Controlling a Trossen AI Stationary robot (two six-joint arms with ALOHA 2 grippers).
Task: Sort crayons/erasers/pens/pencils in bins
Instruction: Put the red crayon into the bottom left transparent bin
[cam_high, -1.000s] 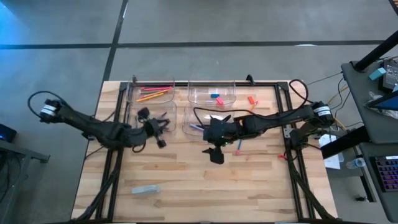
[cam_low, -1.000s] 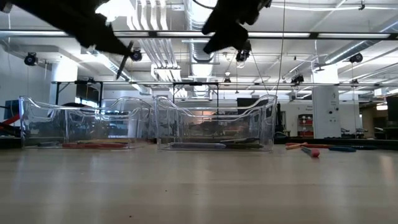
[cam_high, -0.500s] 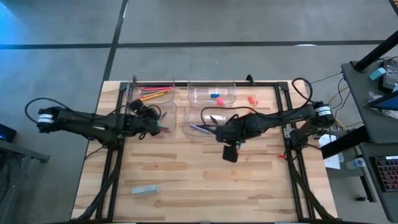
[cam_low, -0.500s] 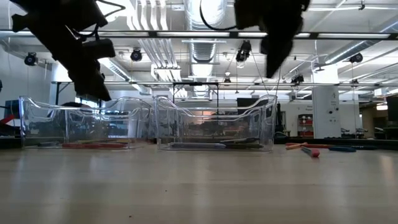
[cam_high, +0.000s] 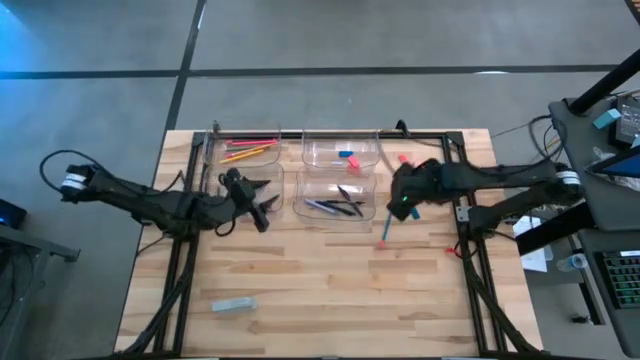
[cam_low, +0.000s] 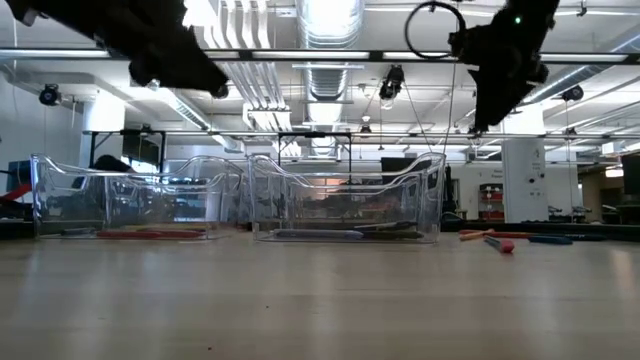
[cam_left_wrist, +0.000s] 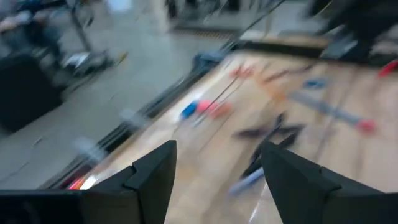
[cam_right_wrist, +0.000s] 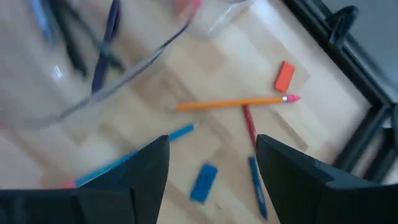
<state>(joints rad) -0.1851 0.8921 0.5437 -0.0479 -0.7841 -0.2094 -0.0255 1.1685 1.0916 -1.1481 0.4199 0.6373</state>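
Clear bins (cam_high: 340, 152) partly filled: pencils, erasers, pens inside. Orange pencil (cam_right_wrist: 230, 103), blue eraser (cam_right_wrist: 203, 182), crayons remain on desk (cam_high: 330, 290) beside bins. Right gripper (cam_right_wrist: 211, 163) spread, empty, above them; left gripper (cam_left_wrist: 214, 168) spread over bins.

Grey floor (cam_high: 320, 40), ceiling ducts (cam_low: 330, 75) (strip-lit)

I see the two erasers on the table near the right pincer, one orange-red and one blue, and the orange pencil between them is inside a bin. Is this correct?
Not quite: the orange pencil lies on the bare table, outside the bins, as the right wrist view shows. The orange-red eraser and the blue eraser do lie loose near the open right pincer.
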